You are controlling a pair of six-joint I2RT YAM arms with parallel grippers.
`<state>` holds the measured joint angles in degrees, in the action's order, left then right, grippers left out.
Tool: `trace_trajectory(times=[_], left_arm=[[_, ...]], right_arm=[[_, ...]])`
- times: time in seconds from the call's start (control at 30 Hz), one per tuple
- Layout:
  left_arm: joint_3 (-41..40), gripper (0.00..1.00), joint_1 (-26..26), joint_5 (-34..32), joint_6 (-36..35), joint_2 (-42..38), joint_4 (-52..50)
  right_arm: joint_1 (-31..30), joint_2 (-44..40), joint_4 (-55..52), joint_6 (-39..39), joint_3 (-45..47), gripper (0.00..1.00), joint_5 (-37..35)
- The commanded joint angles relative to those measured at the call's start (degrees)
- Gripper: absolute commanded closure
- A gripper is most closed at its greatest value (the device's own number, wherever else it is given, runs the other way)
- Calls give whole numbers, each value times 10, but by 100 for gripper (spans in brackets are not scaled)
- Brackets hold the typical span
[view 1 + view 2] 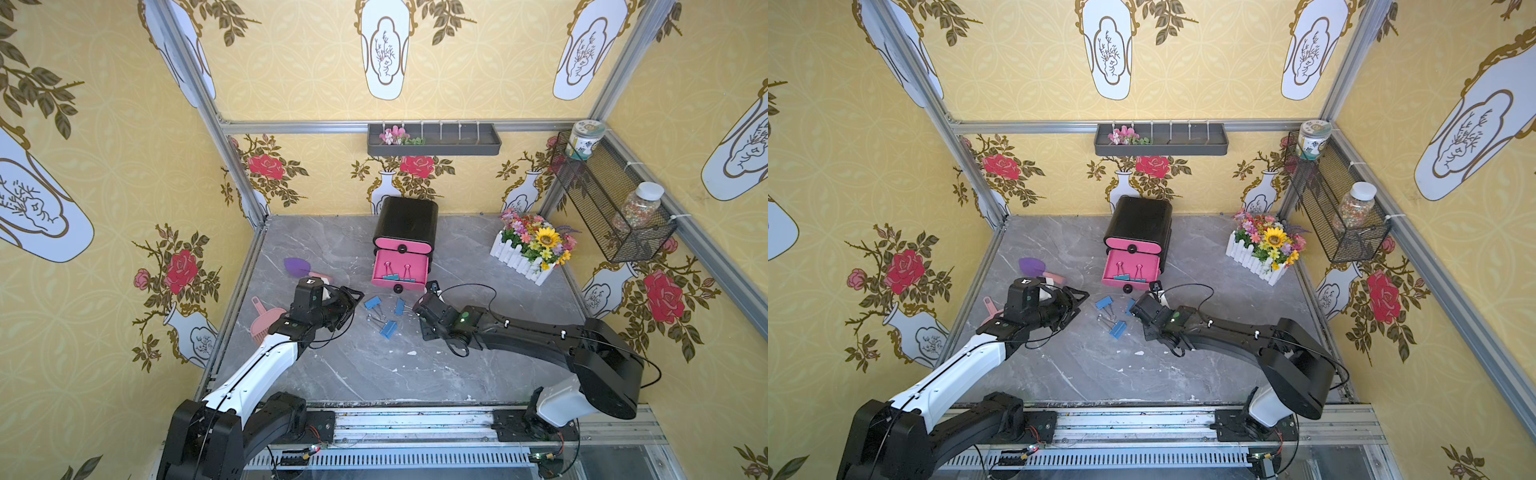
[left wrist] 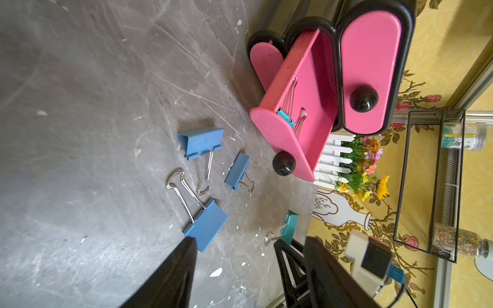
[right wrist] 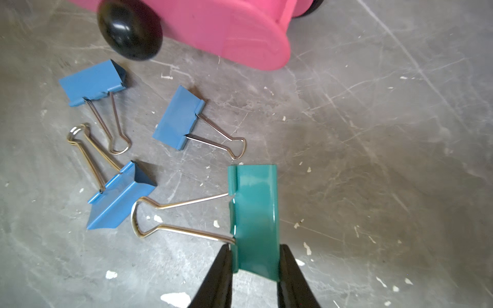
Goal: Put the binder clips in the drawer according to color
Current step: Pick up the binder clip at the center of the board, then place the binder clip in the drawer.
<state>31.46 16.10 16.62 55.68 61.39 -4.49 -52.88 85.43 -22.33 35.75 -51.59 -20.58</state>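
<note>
Black fingers (image 3: 221, 272) of the right end effector (image 3: 254, 262) are clamped on one end of a teal metal binder clip with silver wire handles (image 3: 254, 213), one pad on the handle-side edge and the other on the spine, the handle loops sticking out sideways. The clip is clear of the grey marble-patterned table (image 3: 373, 160).

Just beside it, three blue binder clips with the same wire handles lie loose on the table (image 3: 92, 82) (image 3: 178, 117) (image 3: 121, 198), close together but not stacked, in front of the black rounded cabinet (image 1: 405, 220).

Its middle pink drawer (image 1: 417, 266) is pulled out, and two teal clips (image 1: 390, 276) (image 1: 409, 279) lie inside near its front wall. The top and bottom drawers are closed.

On the other side of the blue clips, the left end effector (image 1: 353, 297) hovers above the table with its jaws spread wide and nothing between them.
</note>
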Motion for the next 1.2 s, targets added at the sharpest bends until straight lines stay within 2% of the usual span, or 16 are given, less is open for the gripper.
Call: trace_trajectory(times=[0.0, 0.13, 0.27, 0.63, 0.87, 1.17], left_arm=[[6, 31, 0, -2, -7, 6, 12], [14, 31, 2, 1, -8, 14, 18], [14, 31, 3, 4, -8, 22, 29], [-2, 31, 8, 7, -1, 16, 41], [-14, 31, 9, 10, 0, 11, 45], [-15, 31, 10, 13, 1, 16, 50]], right_arm=[[-3, -36, -43, 6, -6, 71, -21], [-2, -64, -74, -7, -43, 69, -31], [1, -55, -84, -30, -99, 67, -35], [87, 90, -41, -77, -239, 67, 31], [95, 186, -32, -73, -318, 68, 48], [100, 242, -26, -47, -367, 67, 47]])
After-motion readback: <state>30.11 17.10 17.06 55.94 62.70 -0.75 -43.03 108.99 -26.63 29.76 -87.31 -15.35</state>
